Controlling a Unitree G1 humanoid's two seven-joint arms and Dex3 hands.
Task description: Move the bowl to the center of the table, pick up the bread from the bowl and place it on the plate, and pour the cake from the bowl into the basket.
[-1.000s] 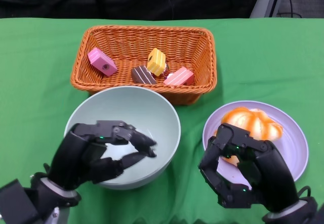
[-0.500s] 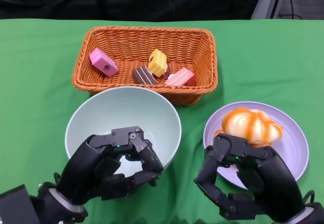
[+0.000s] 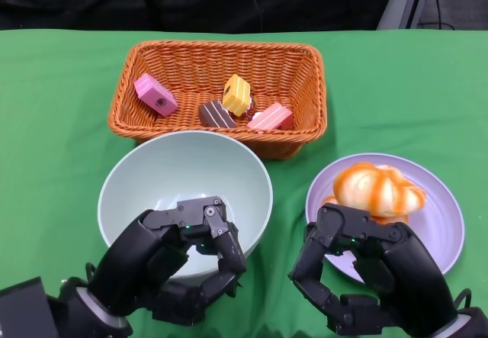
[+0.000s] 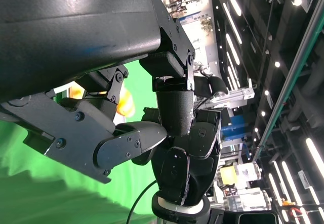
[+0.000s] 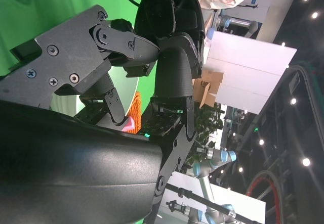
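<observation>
The pale green bowl [image 3: 183, 174] stands empty in the middle, just in front of the basket [image 3: 221, 46]. Several cake pieces lie in the basket: pink [image 3: 154, 94], yellow [image 3: 236, 94], brown [image 3: 216, 114] and another pink one [image 3: 269, 116]. The orange-glazed bread [image 3: 379, 189] lies on the lilac plate [image 3: 446, 223] at the right. My left hand [image 3: 179, 265] hangs over the bowl's near rim with its fingers curled in and nothing in them. In front of the plate my right hand [image 3: 366, 273] is curled the same way, holding nothing and hiding the plate's near edge.
Green cloth covers the table, with bare stretches to the left of the bowl and at the far right. The table's far edge runs just behind the basket.
Both hands have drawn back toward me. The left hand's fingers have left the inside of the bowl and curled in. The right hand has come away from the bread.
</observation>
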